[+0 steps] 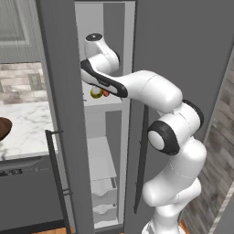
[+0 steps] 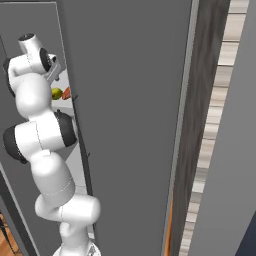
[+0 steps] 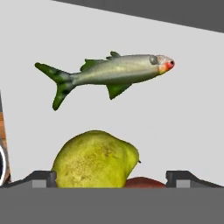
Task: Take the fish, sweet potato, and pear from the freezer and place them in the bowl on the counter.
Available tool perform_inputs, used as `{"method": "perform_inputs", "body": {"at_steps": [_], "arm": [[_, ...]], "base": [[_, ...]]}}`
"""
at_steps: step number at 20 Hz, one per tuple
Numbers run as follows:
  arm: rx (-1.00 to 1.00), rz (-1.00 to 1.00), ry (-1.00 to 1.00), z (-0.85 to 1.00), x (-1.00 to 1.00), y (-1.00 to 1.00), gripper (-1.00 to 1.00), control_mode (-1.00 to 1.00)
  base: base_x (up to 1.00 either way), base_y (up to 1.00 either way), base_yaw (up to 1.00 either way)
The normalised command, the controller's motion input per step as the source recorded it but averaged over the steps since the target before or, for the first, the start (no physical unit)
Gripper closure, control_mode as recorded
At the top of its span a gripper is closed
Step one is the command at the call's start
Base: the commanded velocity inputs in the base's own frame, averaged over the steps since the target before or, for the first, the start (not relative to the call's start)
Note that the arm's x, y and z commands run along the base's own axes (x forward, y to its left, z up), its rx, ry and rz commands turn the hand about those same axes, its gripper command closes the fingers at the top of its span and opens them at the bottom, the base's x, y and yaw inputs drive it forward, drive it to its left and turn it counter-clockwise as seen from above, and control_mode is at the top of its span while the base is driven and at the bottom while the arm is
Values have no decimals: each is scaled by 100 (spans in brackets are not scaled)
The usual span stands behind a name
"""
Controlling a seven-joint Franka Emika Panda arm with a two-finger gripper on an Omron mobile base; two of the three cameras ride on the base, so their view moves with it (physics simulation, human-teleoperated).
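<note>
**Hand view: jaws spread wide around the pear on the freezer shelf**

Hand view is the close-up. Two-finger dark-tipped gripper (image 3: 112, 177) stands wide open, one tip at each lower corner, with the smooth yellow-green rounded pear (image 3: 95, 160) sitting between them. Can't tell if either tip touches it. Orange-red oval sweet potato (image 3: 143, 183) peeks out as a sliver just beside the pear, low right. Slender grey-green fish with a pale belly (image 3: 111, 72) lies flat on the white shelf beyond the pear, apart from it, reddish snout pointing right in this view.

Left base view gives the context: tall dark grey freezer with white interior (image 1: 61, 91), door open, white arm reaching in at shelf height. Pear (image 1: 95, 93) and sweet potato (image 1: 105, 93) show as small blobs under the wrist. Dark brown wooden bowl (image 1: 3, 128) sits at the left edge on the white marble counter with grey veins (image 1: 25, 125), well apart from the freezer.

Right base view catches pear (image 2: 56, 93) and sweet potato (image 2: 66, 93) side by side past the arm.
</note>
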Motion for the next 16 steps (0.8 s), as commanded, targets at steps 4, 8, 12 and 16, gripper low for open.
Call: {"method": "perform_inputs", "body": {"at_steps": [4,8,12,16], "arm": [[0,1,0,-11,10,-3,-100,-100],[0,2,0,-16,4,-6,-100,-100],[0,0,0,-23,4,1,-100,-100],[0,0,0,-17,0,0,-100,-100]], "base": [[0,0,0],[0,0,0],[0,0,0],[0,0,0]]}}
